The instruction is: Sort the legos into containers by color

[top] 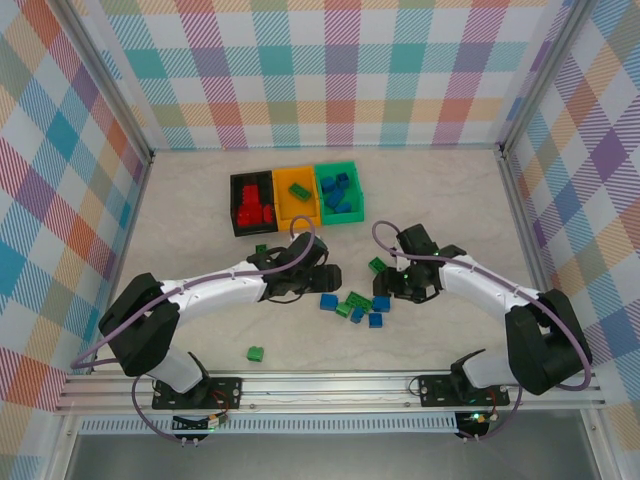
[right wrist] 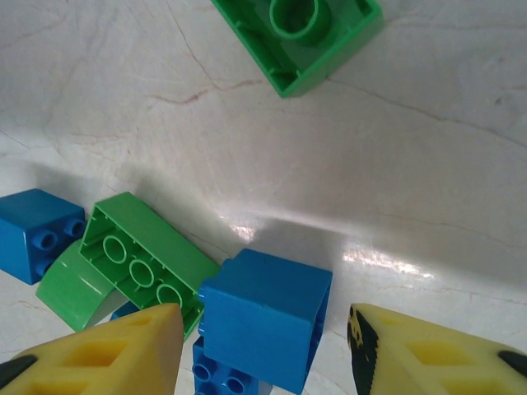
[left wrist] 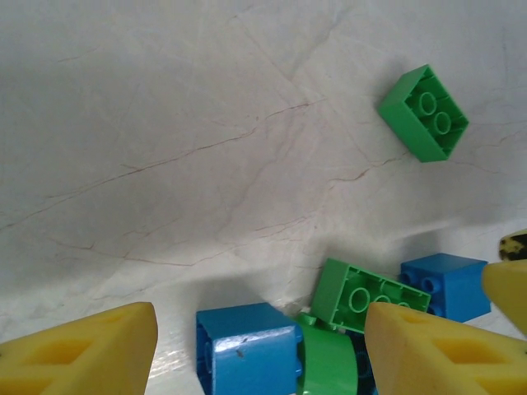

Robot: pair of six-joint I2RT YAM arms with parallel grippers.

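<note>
While the left end effector (left wrist: 262, 313) and right end effector (right wrist: 265, 311) hang spread, the right should close squarely on its blue brick (right wrist: 263, 333), sparing the neighbouring green brick (right wrist: 140, 263).

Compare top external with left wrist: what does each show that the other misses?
Top external adds the bins: black bin holding red bricks, orange bin holding one green brick, green bin holding blue bricks; also a lone green brick near the front. Left wrist adds close detail: left tool open over a blue brick, and an upturned green brick with its hollow underside. Shared: the blue-and-green pile on the table.
</note>
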